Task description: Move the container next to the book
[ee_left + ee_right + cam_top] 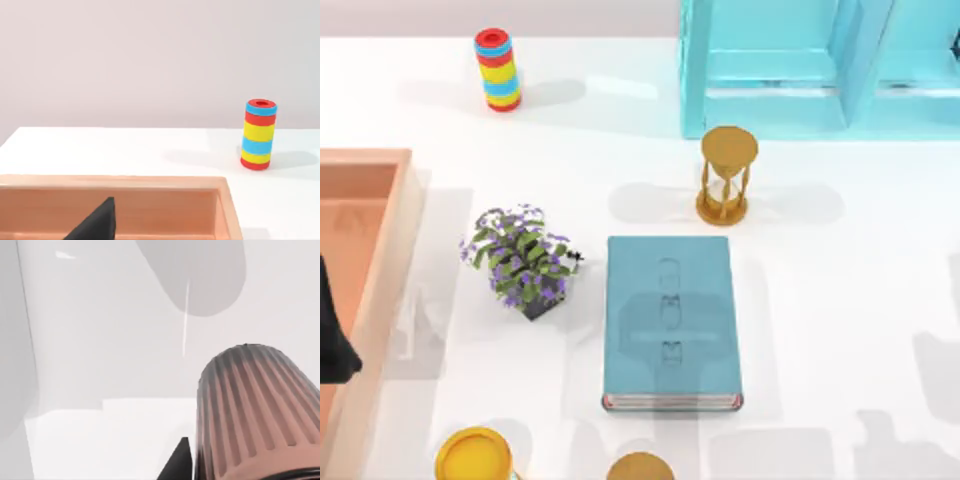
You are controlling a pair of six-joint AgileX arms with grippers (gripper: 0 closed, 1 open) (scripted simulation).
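Container (255,415) seemingly against right end effector

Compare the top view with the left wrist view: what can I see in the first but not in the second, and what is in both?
The top view alone has the book, the hourglass behind it, the potted plant at its left, the turquoise shelf unit and the yellow jar at the near edge. The left wrist view alone has the pale wall behind the table. Both share the striped cylinder and the wooden tray, with a dark part of the left arm over the tray.
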